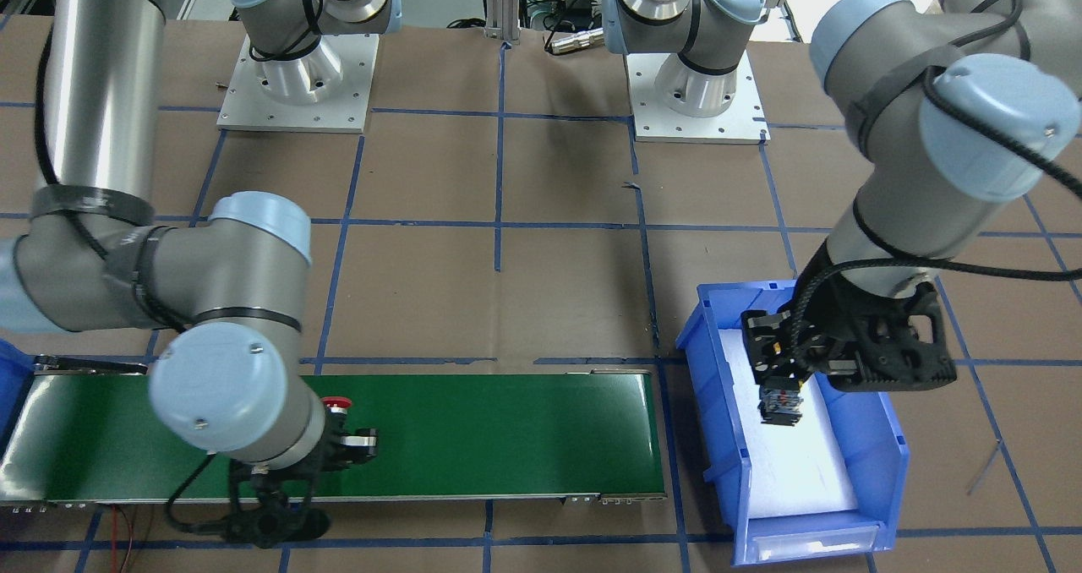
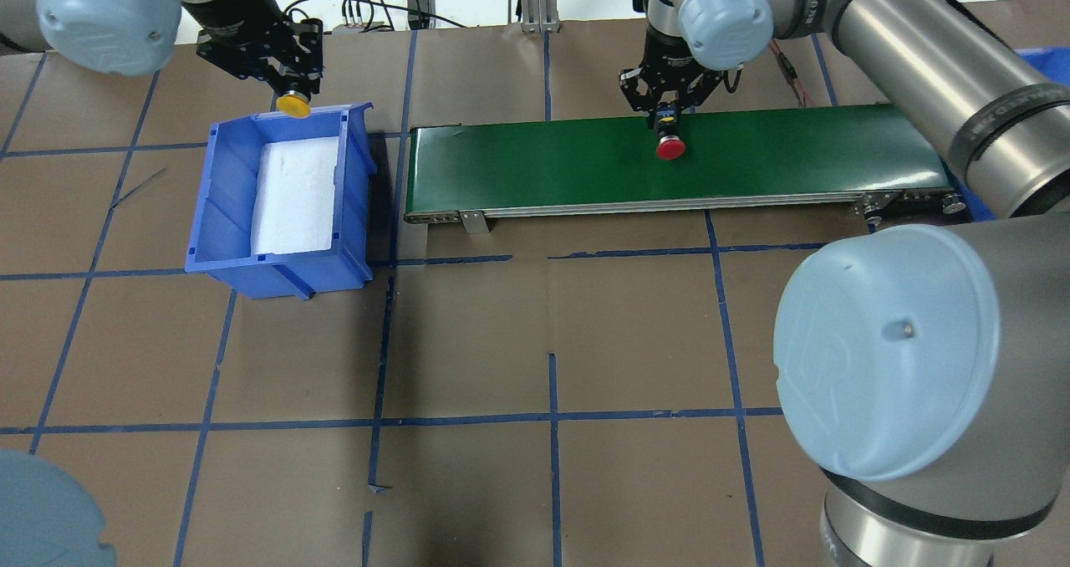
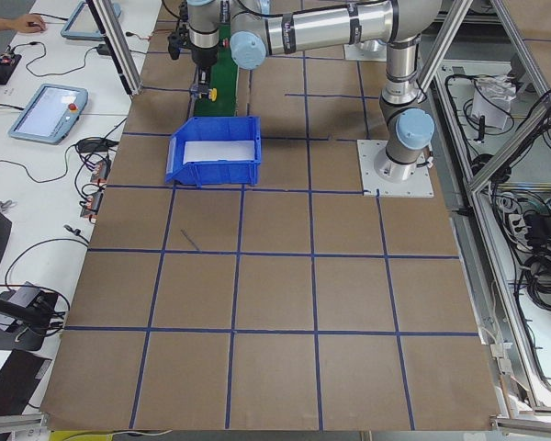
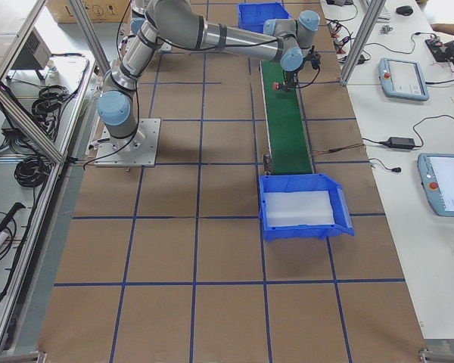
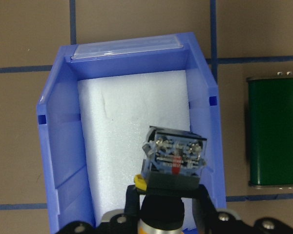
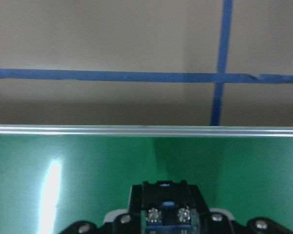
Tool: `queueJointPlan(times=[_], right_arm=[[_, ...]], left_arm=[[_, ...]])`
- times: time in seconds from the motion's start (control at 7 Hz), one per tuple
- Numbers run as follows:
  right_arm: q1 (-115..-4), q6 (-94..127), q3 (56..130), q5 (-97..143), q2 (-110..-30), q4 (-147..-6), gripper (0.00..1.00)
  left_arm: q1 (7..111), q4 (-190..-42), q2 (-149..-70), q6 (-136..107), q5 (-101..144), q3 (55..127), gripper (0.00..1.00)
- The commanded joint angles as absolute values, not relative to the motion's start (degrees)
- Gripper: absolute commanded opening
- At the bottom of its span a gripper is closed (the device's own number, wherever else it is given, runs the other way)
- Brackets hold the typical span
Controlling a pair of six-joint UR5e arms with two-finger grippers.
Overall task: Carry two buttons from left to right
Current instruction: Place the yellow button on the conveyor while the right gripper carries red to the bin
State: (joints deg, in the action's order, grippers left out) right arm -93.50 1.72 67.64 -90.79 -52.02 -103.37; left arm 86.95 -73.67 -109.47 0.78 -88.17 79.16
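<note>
**First voice:** Two push-buttons were to be accounted for. Where was each one found?

**Second voice:** The yellow button [image 2: 293, 105] was held in the air by the left gripper [image 1: 779, 391]. The jaws were drawn in narrowly on its black neck. It was carried above the blue bin [image 2: 219, 191], over the white foam liner [image 2: 297, 191] laid on the bin's floor, and the foam was not touched. The cap was turned toward the robot and the terminal end away from it.

**First voice:** And the red one?

**Second voice:** The red button [image 2: 670, 147] was found low over the green conveyor belt [image 2: 794, 149], about midway along its length. Its block body was clasped by the right gripper [image 2: 666, 120], with the jaws nearly together around it. Its cap was likewise pointed toward the robot. Whether it rested on the belt could not be told.

**First voice:** How were the bin and belt laid out?

**Second voice:** The bin was set just beside the belt's end on the robot's left. Both were placed on brown paper crossed by blue tape lines.
</note>
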Motion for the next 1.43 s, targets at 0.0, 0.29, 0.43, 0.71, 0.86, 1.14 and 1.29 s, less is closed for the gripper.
queueJointPlan(times=[0.0,0.29,0.43,0.71,0.86,1.14,1.29], right_arm=[[-85.7,-5.1,67.7,-91.1,-55.0,-102.2,0.1],[-78.8,-9.4,67.8,-91.2,-58.2,-101.6,0.07],[-75.4,-12.8,68.5,-91.3,-59.1,-101.0,0.07],[-68.3,-21.2,68.8,-93.2,-59.8,-100.9,0.08],[-64.2,-26.4,68.8,-93.3,-59.7,-100.9,0.08],[-56.9,-36.4,68.8,-94.4,-59.0,-103.6,0.08],[-55.4,-39.0,68.7,-94.3,-57.6,-105.2,0.08]], left_arm=[[93.2,-67.1,-115.3,-5.4,-88.3,78.5,0.17],[98.7,-63.3,-118.6,-15.7,-88.5,78.6,0.17],[100.4,-63.2,-119.3,-19.1,-88.7,78.9,0.17],[103.6,-63.1,-120.1,-25.8,-89.6,79.2,0.17],[104.1,-60.9,-121.4,-27.0,-90.0,79.2,0.18],[104.3,-60.3,-121.9,-27.0,-93.2,79.2,0.99],[104.2,-60.4,-121.5,-26.5,-93.3,78.6,1.0]])
